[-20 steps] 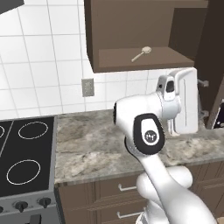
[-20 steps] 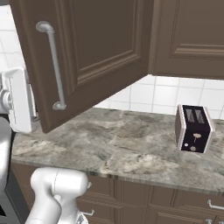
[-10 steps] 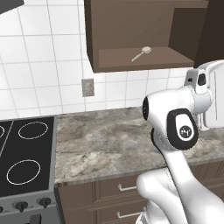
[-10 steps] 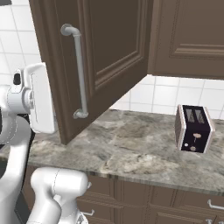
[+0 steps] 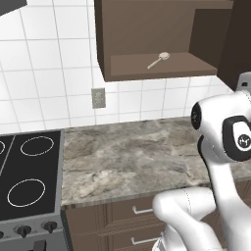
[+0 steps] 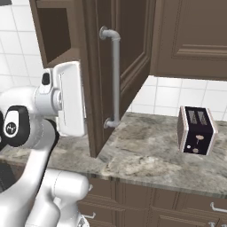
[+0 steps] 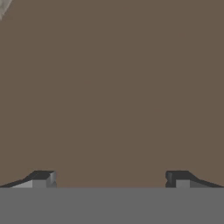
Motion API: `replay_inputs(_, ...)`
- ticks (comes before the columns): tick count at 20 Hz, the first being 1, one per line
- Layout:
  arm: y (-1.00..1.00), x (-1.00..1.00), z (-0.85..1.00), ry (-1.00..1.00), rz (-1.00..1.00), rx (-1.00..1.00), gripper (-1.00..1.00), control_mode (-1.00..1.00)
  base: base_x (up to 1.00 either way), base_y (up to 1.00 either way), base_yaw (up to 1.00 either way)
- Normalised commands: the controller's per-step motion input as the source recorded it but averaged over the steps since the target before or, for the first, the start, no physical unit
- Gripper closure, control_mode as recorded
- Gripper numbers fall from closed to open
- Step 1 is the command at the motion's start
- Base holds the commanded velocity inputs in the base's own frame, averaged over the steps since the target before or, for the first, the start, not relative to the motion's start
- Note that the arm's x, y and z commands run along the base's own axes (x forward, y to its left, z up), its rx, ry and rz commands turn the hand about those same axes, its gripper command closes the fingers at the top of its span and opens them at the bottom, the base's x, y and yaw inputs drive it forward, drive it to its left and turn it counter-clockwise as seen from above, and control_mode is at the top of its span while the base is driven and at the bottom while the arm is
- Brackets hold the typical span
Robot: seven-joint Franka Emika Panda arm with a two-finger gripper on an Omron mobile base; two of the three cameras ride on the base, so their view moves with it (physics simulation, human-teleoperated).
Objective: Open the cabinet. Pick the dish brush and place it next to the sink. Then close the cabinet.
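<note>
Swings the cabinet (image 6: 119,66) door wider than a moment ago; claw (image 7: 111,177) spread apart, empty. Dish brush (image 5: 159,60) still in view, upper centre, ready for picking.

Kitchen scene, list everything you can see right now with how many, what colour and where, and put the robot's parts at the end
cabinet: one, dark brown, on the wall, door swung open
cabinet handle: one, silver, vertical on the open door
dish brush: one, pale beige, lying on the cabinet shelf
toaster: one, black, on the counter to the right
counter: one, grey marbled stone, below the cabinet
stove: one, black, left of the counter
wall outlet: one, grey, on the white tiles
drawers: brown, under the counter
gripper: one, dark fingertips, open, facing a brown surface
</note>
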Motion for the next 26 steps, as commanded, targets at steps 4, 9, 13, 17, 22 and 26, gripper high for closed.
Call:
replay_inputs(4, -0.35, 0.08, 0.01, 0.0, 0.0, 0.0, -1.0, -1.0, 0.0, 0.0, 0.0)
replay_inputs(9, -0.07, 0.06, 0.0, -0.01, 0.0, 0.08, -1.0, -1.0, 0.0, 0.0, 0.0)
replay_inputs(13, 0.03, 0.0, 0.0, -0.11, 0.0, 0.19, -1.0, -1.0, 0.0, 0.0, 0.0)
replay_inputs(17, 0.24, 0.0, 0.0, -0.11, 0.01, 0.19, -1.0, -1.0, 0.0, 0.0, 0.0)
replay_inputs(22, 0.51, 0.06, 0.0, -0.15, 0.01, 0.15, -1.0, -1.0, 0.0, 0.0, 0.0)
replay_inputs(26, 0.6, 0.15, 0.0, -0.17, 0.0, 0.08, -1.0, -1.0, 0.0, 0.0, 0.0)
